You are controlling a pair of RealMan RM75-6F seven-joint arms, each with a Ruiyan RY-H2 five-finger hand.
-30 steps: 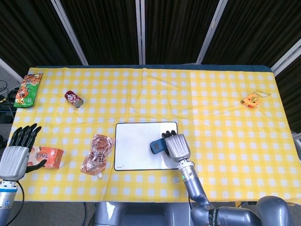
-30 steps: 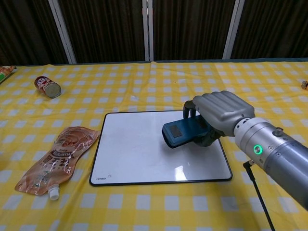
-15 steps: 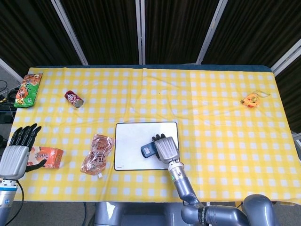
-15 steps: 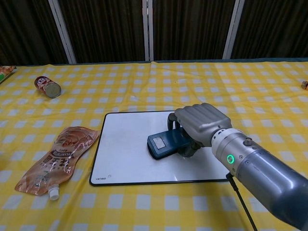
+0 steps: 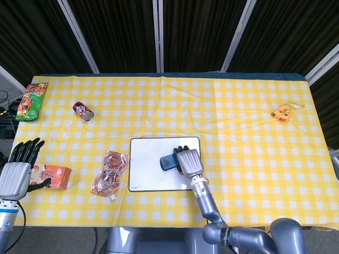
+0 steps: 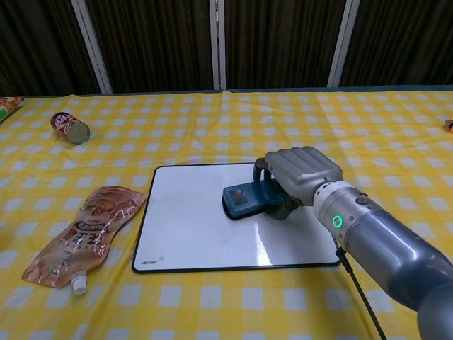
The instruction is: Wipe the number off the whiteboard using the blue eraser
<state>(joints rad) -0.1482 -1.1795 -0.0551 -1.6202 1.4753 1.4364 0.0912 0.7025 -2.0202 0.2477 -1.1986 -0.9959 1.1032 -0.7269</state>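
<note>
The whiteboard (image 5: 150,172) (image 6: 191,225) lies flat near the table's front edge, and its white face shows no writing. My right hand (image 5: 188,161) (image 6: 299,175) grips the blue eraser (image 5: 169,161) (image 6: 246,200) and holds it on the board's right half, toward the far edge. My left hand (image 5: 17,169) hovers at the far left of the head view with its fingers spread and nothing in them. The chest view does not show the left hand.
A crumpled snack pouch (image 5: 110,173) (image 6: 79,234) lies just left of the board. A red can (image 5: 83,111) (image 6: 70,127) lies at the back left, a green snack bag (image 5: 31,100) beyond it. An orange packet (image 5: 52,177) sits by my left hand; an orange toy (image 5: 283,111) at right.
My right hand swept the eraser leftward across the board, then moved it up toward the board's far edge. The left hand stayed where it was.
</note>
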